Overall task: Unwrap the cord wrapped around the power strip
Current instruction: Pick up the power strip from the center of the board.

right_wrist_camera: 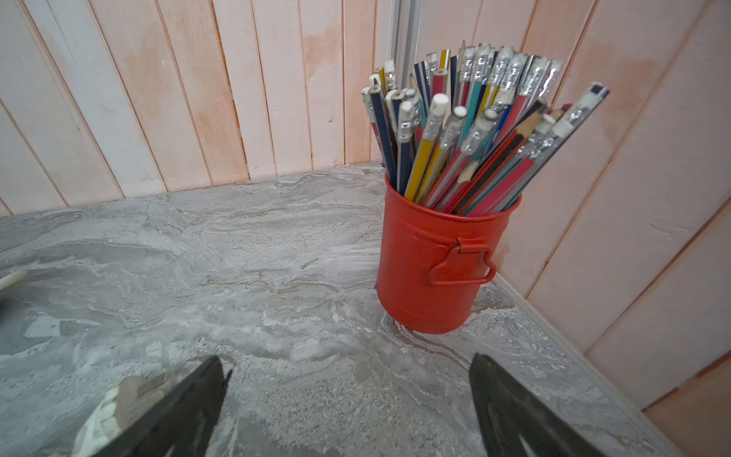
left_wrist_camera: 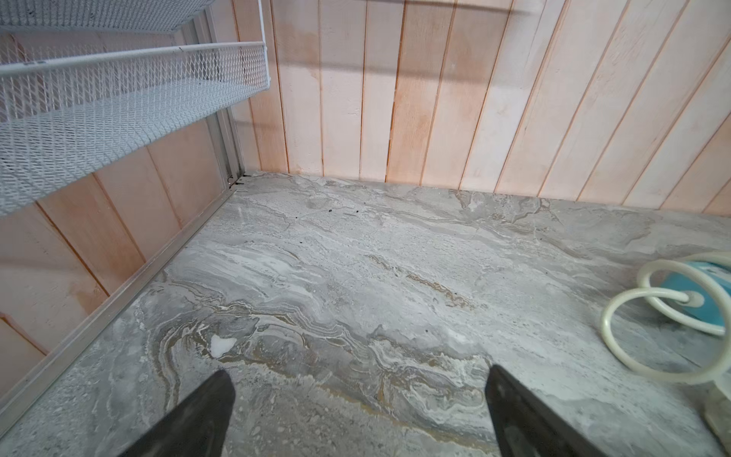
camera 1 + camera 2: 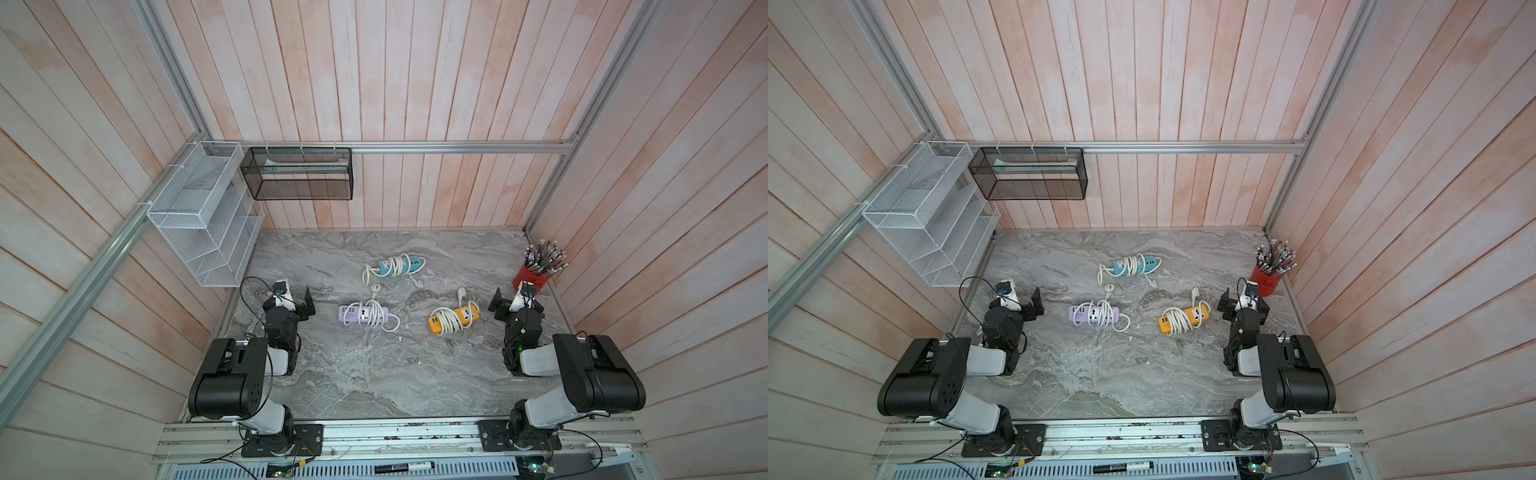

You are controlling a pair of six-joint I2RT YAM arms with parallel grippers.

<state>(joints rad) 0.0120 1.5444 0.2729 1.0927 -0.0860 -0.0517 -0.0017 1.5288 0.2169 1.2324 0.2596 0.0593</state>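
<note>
Left gripper (image 2: 358, 380) is spread wide over bare table (image 2: 356, 277), nothing between the jaws. Right gripper (image 1: 348, 364) is the same: wide apart, empty. No strip is touched and all three are wrapped, so the task looks unstarted. Nearest the left gripper, to its inner side, is the purple power strip (image 3: 363, 314). Its white cord (image 3: 376, 318) is coiled round the middle, one loop spills onto the table, and the plug (image 3: 375, 289) lies loose beyond. Nearest the right gripper, also inner side, is the orange power strip (image 3: 454, 319), with tighter coils and its plug end (image 3: 461, 294) free. Further ahead, between both, is the blue power strip (image 3: 399, 266); its slack loop (image 2: 652, 336) shows at the edge of the left wrist view. Risks: the task names one strip and three are present, so a wrong pick is possible. Pulling a mid coil instead of the plug end probably drags the light body across the marble or cinches the wrap; one arm should pin it. The red pencil cup (image 1: 435, 257) stands just ahead of the right gripper, and a wide swing could tip it. The white mesh rack (image 2: 118, 99) overhangs the left gripper's outer side, so lift clearance there looks limited.
</note>
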